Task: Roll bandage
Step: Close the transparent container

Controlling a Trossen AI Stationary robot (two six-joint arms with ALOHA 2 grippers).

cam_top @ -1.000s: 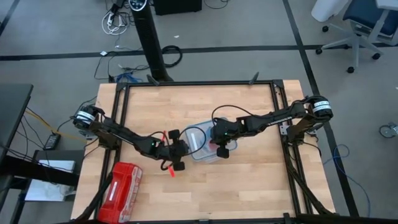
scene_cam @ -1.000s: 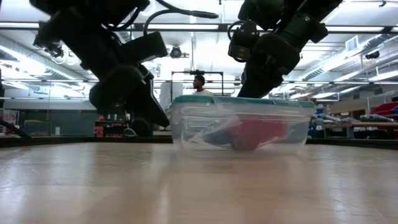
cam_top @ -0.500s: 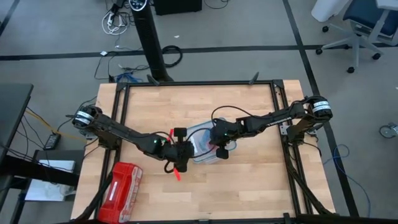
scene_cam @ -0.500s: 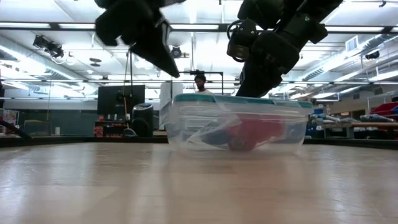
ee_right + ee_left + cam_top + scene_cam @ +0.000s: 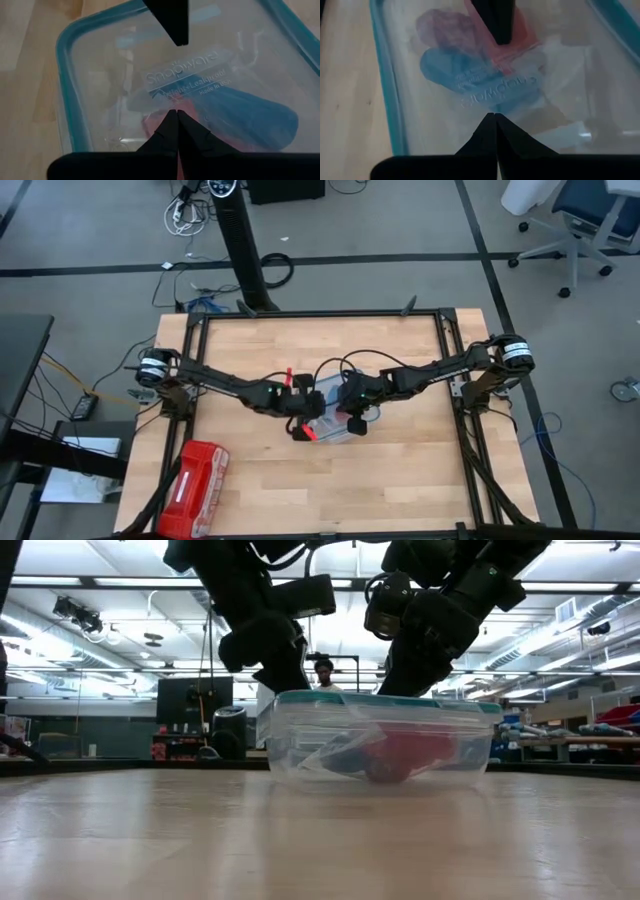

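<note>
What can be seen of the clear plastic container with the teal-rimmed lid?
The container is a clear, rounded-rectangular plastic tub with a teal-edged lid on, embossed with a brand name. It sits flat near the middle of the wooden table. Inside show the blue bandage and something red. The left gripper and right gripper, both shut, are over the lid.

The high view looks straight down on the whole tabletop (image 5: 400,470) from well above. The low view sits at tabletop level, facing across it into the room. Each wrist view looks closely down past its own arm's fingers. All four views share the clear lidded container (image 5: 328,418) (image 5: 380,745) (image 5: 420,100) (image 5: 100,75).
</note>
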